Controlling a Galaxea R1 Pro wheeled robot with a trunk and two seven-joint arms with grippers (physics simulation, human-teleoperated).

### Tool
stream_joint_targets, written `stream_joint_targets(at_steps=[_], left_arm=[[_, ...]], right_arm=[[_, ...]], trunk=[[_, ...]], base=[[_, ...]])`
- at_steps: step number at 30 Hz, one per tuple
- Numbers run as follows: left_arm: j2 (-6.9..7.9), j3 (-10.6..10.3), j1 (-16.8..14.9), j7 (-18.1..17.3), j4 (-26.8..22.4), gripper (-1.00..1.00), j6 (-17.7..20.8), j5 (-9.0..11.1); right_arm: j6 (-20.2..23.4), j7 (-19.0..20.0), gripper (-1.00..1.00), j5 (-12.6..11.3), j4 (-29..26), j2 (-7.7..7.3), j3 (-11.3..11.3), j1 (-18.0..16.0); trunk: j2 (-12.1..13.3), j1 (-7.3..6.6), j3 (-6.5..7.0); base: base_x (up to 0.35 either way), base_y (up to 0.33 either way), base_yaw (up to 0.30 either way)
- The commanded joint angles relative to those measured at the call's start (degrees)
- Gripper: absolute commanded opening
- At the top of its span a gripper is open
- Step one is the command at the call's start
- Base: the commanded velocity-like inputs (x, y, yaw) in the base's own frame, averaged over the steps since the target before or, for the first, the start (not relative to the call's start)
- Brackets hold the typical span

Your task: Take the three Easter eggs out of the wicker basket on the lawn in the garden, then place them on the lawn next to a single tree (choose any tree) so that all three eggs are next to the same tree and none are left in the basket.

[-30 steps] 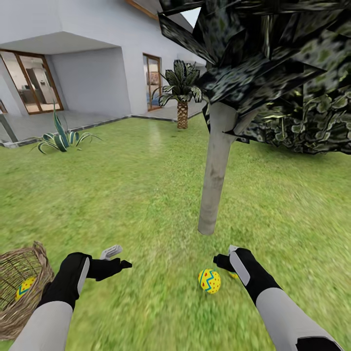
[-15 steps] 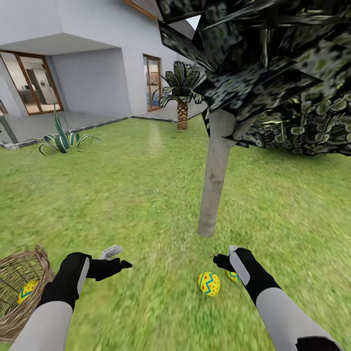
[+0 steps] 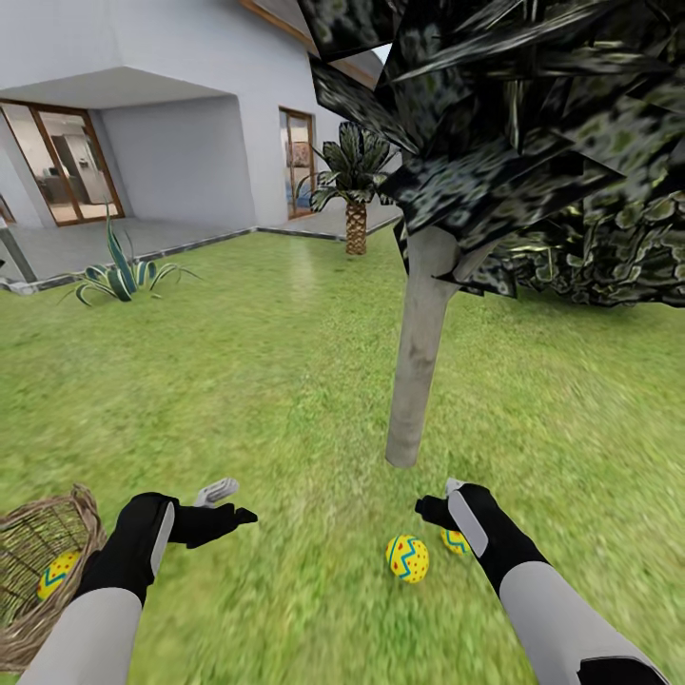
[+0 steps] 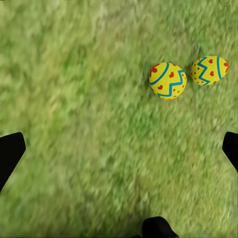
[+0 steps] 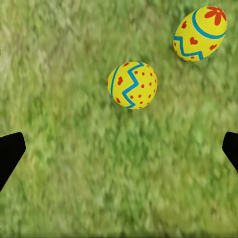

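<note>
Eggs were the matter at hand, and the head view showed all three: one Easter egg lay on the lawn at lower centre, a second egg just beside it and half hidden by the right gripper, both near the foot of the tree; the third egg sat inside the wicker basket at the lower left edge, by the left gripper; whether either gripper was spread could not be told from there.

From the left wrist view, two eggs lay close together in the upper right of the frame; the dark fingertips stood wide apart, holding nothing.

From the right wrist view, one egg lay at centre, another at upper right; the fingertips were likewise spread and empty.

By my judgement two thirds were done; the basket egg remained to be fetched and laid by the same tree.
</note>
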Motion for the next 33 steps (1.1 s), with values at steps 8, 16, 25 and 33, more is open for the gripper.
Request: stream_joint_targets(at_steps=[8, 16, 25, 33], left_arm=[[0.00, 0.16, -0.04, -0.56, -0.05, 1.00, 0.17, -0.62], [0.05, 0.16, -0.05, -0.59, -0.05, 1.00, 0.17, -0.62], [0.06, 0.16, -0.04, -0.62, -0.05, 1.00, 0.17, -0.61], [0.09, 0.16, -0.04, -0.60, -0.05, 1.00, 0.17, -0.60]], right_arm=[[0.04, -0.45, 1.00, -0.54, -0.08, -0.03, 0.25, -0.03], [-0.05, -0.44, 1.00, -0.47, -0.08, -0.03, 0.25, -0.02], [-0.15, -0.44, 1.00, -0.45, -0.08, -0.03, 0.33, -0.05], [-0.22, -0.44, 1.00, -0.48, -0.08, -0.03, 0.33, -0.04]], trunk=[[3.20, -1.77, 1.39], [6.41, -3.52, 2.82], [10.02, -5.50, 4.45], [13.22, -7.26, 6.15]], base=[[0.000, 0.000, 0.000], [0.000, 0.000, 0.000], [0.000, 0.000, 0.021], [0.000, 0.000, 0.235]])
